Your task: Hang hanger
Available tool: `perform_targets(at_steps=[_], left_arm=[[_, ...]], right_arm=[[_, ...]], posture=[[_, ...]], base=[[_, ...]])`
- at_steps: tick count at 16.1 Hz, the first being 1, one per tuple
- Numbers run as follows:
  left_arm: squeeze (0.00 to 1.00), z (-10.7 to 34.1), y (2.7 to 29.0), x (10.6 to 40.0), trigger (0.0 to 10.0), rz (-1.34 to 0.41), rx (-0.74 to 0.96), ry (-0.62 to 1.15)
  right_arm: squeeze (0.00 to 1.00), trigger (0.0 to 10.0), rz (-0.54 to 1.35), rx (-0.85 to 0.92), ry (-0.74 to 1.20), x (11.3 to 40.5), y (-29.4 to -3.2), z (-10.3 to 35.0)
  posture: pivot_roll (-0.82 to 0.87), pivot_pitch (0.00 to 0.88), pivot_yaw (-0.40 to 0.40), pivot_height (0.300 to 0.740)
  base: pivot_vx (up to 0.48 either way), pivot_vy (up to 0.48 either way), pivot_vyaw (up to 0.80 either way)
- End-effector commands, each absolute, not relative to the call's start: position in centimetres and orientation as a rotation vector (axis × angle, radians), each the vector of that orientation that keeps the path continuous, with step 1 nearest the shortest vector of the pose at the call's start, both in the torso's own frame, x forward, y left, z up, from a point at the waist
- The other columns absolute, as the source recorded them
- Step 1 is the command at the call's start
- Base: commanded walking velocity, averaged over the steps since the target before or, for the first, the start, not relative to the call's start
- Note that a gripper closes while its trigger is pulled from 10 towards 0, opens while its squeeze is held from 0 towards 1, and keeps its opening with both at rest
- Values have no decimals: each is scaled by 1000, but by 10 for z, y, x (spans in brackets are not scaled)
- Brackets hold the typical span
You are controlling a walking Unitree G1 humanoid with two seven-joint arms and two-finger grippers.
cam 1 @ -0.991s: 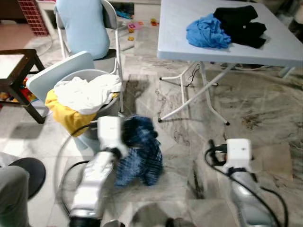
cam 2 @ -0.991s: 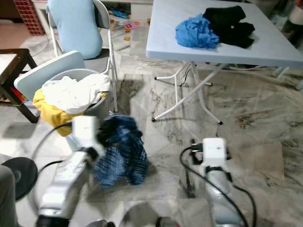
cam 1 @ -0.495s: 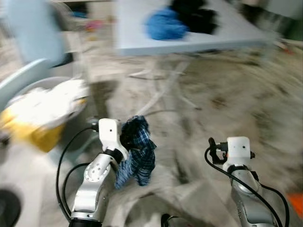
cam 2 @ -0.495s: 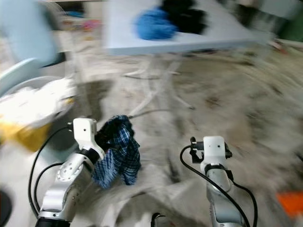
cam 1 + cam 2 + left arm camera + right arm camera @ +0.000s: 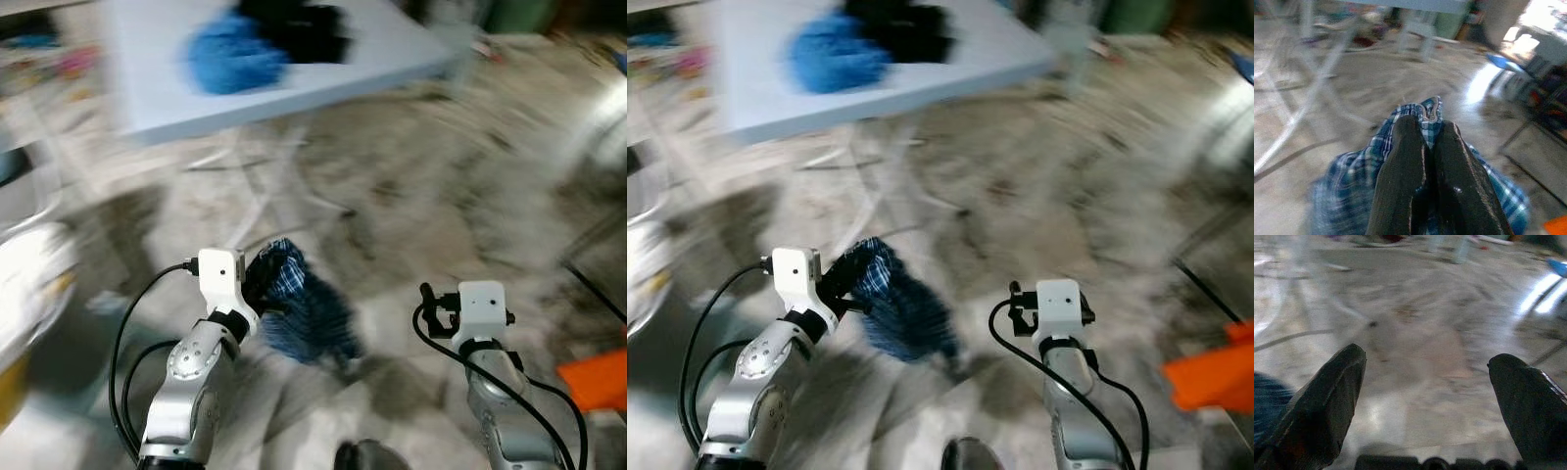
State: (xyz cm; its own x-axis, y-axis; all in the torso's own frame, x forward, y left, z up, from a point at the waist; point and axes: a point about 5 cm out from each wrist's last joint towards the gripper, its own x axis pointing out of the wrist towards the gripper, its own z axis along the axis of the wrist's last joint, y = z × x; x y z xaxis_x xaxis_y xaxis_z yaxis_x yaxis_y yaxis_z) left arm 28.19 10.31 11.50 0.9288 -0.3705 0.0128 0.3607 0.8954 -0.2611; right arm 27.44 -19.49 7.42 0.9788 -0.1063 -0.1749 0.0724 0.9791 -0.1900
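Two pincers up | my left pincer (image 5: 1425,147) squeezes the blue checked cloth shirt (image 5: 304,313) | right pincer (image 5: 1425,396) wide, empty | I turned from the basket; no hanging spot yet.

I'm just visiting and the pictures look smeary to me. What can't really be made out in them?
- Blue cloth and black cloth on the table: blurred in the eye views, so their kind is unclear.
- Plaid garment in the left tool: its fingers hide the grip; no hanger can be made out.
- Orange thing: cut off by the frame edge.
- Right tool: open, floor beyond blurred.
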Motion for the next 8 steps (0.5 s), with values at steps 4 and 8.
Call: perform_targets(at_steps=[4, 8], left_arm=[[0, 113, 98, 281, 10000, -411, -253, 50], [0, 107, 106, 285, 10000, -431, -197, 82]], right_arm=[[0, 10000, -127, -171, 206, 272, -201, 69], [0, 10000, -159, -106, 190, 277, -195, 65]], posture=[[-69, 152, -2, 740], [-38, 110, 69, 740]], base=[[330, 337, -489], [332, 347, 0]])
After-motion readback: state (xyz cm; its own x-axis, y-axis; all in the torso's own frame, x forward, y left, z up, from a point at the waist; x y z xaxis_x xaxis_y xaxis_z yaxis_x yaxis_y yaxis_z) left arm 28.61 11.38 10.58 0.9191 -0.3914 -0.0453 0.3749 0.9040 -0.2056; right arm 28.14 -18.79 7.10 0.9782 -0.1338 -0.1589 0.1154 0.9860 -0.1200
